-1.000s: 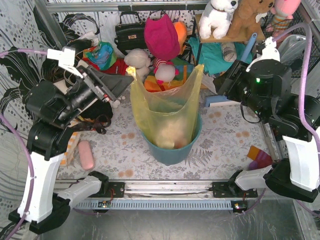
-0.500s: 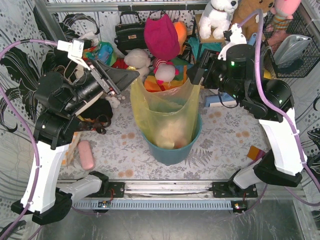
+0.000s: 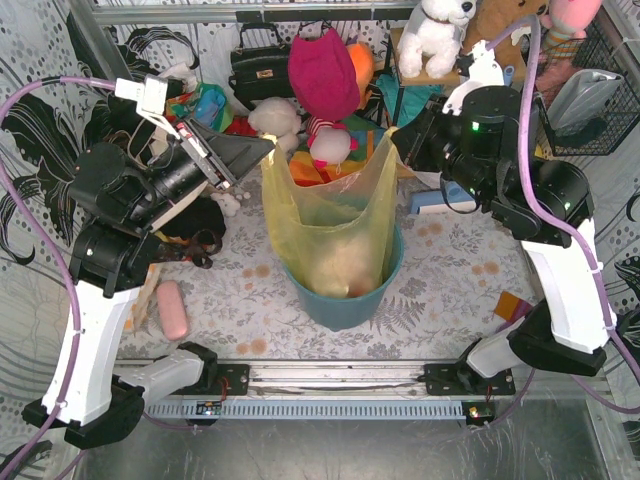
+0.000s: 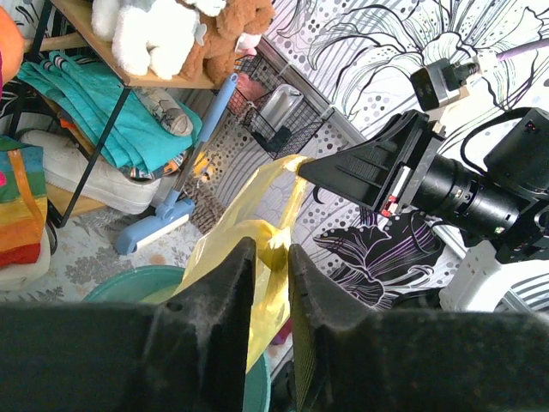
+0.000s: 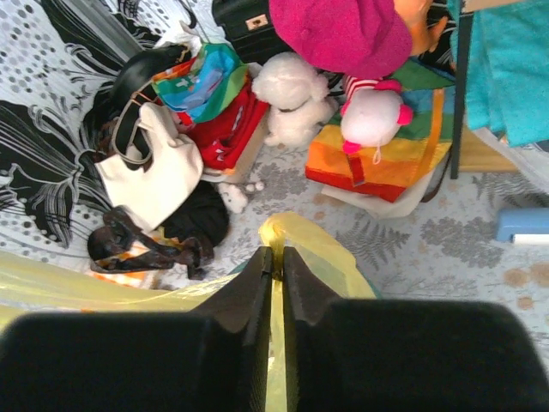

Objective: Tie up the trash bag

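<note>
Top external: trash bag [image 3: 335,225] standing in teal bucket [image 3: 345,300]. Left gripper [image 4: 273,254] pinching bag's left upper corner; right gripper [image 5: 276,257] pinching right upper corner, jaws pressing yellow film.

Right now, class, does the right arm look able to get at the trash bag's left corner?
Probably not: the left gripper pinches that corner of the trash bag, and the right gripper is itself shut on the opposite corner.
</note>
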Tool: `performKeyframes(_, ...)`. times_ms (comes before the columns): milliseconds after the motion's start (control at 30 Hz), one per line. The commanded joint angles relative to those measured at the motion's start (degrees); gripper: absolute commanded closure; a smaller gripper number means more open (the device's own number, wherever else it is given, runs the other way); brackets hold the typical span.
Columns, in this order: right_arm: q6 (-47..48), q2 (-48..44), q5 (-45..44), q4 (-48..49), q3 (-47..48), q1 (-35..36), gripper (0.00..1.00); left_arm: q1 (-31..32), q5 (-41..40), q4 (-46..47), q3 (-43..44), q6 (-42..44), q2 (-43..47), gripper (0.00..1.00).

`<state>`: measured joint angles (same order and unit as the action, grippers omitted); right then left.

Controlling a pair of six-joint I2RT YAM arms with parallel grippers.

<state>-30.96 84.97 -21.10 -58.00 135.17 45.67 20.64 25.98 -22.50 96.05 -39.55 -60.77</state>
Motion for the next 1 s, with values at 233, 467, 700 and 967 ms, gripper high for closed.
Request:
performKeyframes(233, 5.64, -2.75, 3.42, 11.96, -3.18, -0.05, 1.0, 0.36, 1.05, 8.57, 0.44, -0.21, -0.59, 1.0)
performKeyframes(467, 7.11, -8.42, 17.89, 30.66, -10.34, -0.05, 1.0, 0.35, -4.96, 12.17, 3.44, 1.05, 0.54, 1.0)
performKeyframes(700, 4.29, -22.63, 17.28, 42.64, -32.35, -0.05, 1.0, 0.36, -10.42, 15.37, -11.16, -1.63, 7.89, 1.0)
performKeyframes(967, 4.08, -32.05, 14.71, 49.72, -45.55, -0.05, 1.0, 0.31, 4.44, 36.01, -24.3, -5.82, 14.22, 1.0)
